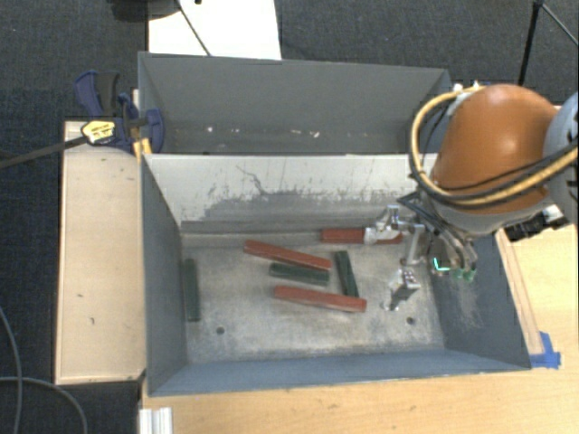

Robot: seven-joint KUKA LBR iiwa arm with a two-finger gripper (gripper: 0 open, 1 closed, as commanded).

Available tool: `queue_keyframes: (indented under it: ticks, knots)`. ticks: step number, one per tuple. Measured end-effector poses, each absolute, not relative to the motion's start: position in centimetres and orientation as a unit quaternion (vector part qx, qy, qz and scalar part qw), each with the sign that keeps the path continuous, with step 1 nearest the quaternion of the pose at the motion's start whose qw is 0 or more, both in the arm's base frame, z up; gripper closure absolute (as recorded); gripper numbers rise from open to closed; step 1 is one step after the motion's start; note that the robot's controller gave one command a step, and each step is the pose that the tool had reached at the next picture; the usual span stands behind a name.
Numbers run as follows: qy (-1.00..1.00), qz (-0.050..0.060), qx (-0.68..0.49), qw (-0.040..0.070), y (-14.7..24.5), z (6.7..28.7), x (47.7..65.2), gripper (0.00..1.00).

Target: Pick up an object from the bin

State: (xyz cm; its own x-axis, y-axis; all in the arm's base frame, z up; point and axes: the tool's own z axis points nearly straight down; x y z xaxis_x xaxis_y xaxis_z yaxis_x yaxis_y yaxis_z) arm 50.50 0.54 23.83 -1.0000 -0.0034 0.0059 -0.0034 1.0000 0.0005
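My gripper [392, 264] hangs low over the right part of the bin floor, fingers spread open with nothing between them. Its far fingertip [387, 227] is at the right end of a red-brown bar [342, 235] that lies along the foot of the back wall; I cannot tell whether they touch. Its near fingertip [397, 299] stands just right of another red-brown bar [319, 298] lying flat. A short dark green bar [346, 274] lies slanted between those two bars, left of the gripper.
Mid-floor lie a third red-brown bar [287, 255] and a dark green bar [301, 275] beside it. One dark green bar [191, 289] lies alone by the left wall. The arm's orange dome overhangs the bin's right wall.
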Motion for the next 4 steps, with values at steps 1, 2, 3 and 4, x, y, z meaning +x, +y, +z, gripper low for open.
queue_keyframes:
  ticks: [1, 2, 3, 4]
  knots:
    - [-1.0, 0.0, 0.002, -0.001, 0.5, 24.2, 50.7, 0.0]
    - [-1.0, 0.0, 0.026, -0.005, 0.8, 18.8, 51.7, 0.0]
    - [-1.0, 0.0, -0.009, -0.003, 3.6, 12.0, 49.9, 0.0]
    - [-0.999, -0.001, 0.032, 0.001, 2.7, 9.3, 50.2, 0.0]
